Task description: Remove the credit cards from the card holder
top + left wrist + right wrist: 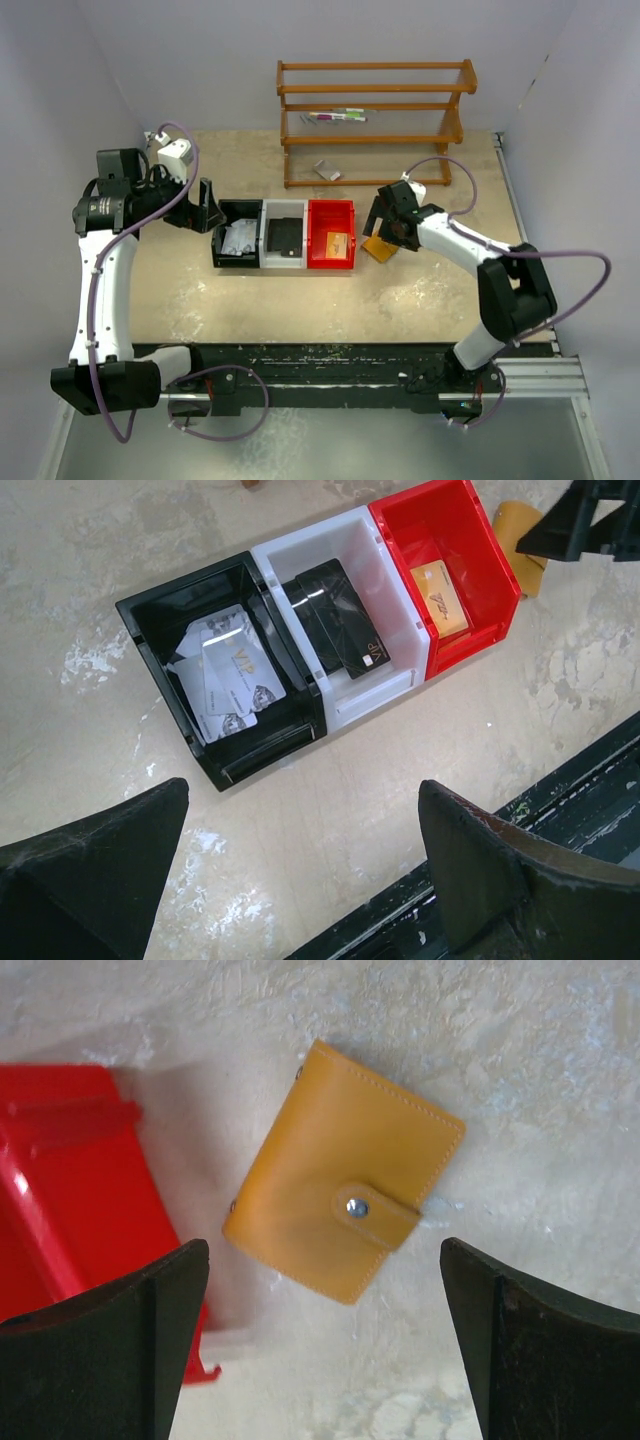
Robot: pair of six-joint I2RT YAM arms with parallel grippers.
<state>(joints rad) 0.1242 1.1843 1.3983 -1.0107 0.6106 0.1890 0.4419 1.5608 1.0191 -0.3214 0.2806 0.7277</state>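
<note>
Closed tan card holder (345, 1185) lies on the table (520, 1080) just beside the red bin (70, 1190), snap fastened (its inside hidden). Right tool (322, 1250) hovers above it, jaws wide and empty. Left tool (305, 790), equally wide, hangs over bins (265, 760) holding overlapping credit cards (235, 675).

**Red bin crowds one side of the card holder; bare table elsewhere**

The card holder (345, 1185) lies flat on the table (540, 1080), just beside the red bin (70, 1190). That bin's wall blocks that side, and the other sides are bare table. The right claw (322, 1250) is spread wide above it, with nothing between the fingers. The black bin (236, 238), white bin (283, 236) and red bin touch in a row, leaving no gaps to pass through. The wooden rack (375, 120) stands well behind.
</note>
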